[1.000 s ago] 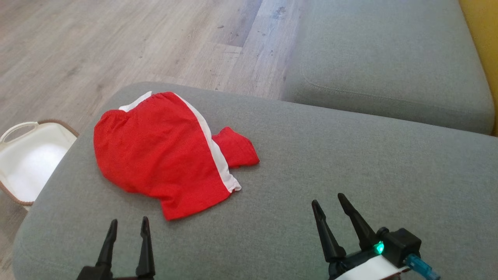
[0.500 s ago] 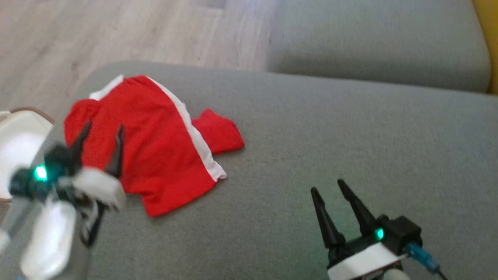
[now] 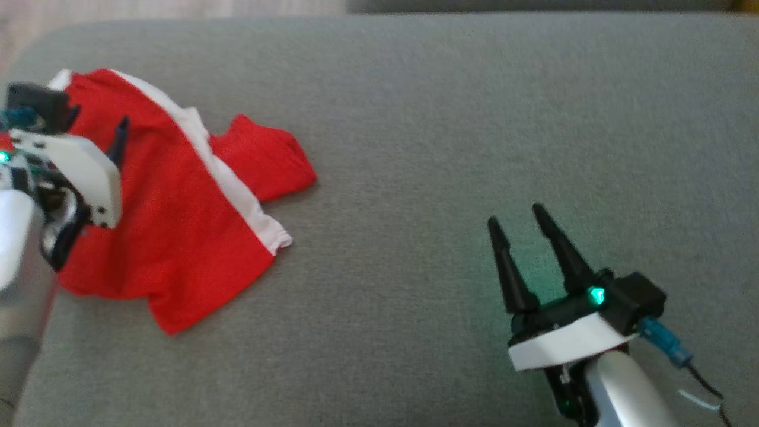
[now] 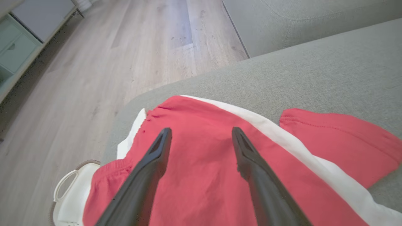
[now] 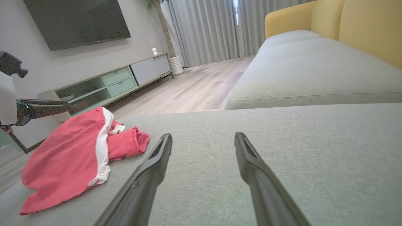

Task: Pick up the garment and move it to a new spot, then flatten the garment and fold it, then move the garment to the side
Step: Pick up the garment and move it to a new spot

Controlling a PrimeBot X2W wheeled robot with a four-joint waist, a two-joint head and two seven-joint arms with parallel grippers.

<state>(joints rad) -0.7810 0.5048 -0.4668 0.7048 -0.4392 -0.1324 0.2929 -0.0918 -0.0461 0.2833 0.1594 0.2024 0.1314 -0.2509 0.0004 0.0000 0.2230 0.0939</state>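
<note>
shorts (image 3: 178, 225): red, white side stripe, rumpled; lying on the left part of the grey sofa cushion (image 3: 445, 107), close to its left edge
left hand (image 4: 201, 130): fingers spread, over the waistband end of the shorts; nothing pinched; contact with the fabric cannot be told
right hand (image 3: 515, 214): fingers spread, empty; over bare cushion, well apart from the shorts
basket (image 4: 67, 201): white, on the wood floor (image 4: 125, 47) beside the cushion

One garment (image 3: 172, 237); one basket (image 4: 70, 201); two claws: left claw (image 4: 201, 129), right claw (image 3: 514, 213); two cushions: near cushion (image 5: 282, 141), far cushion (image 5: 314, 69).
</note>
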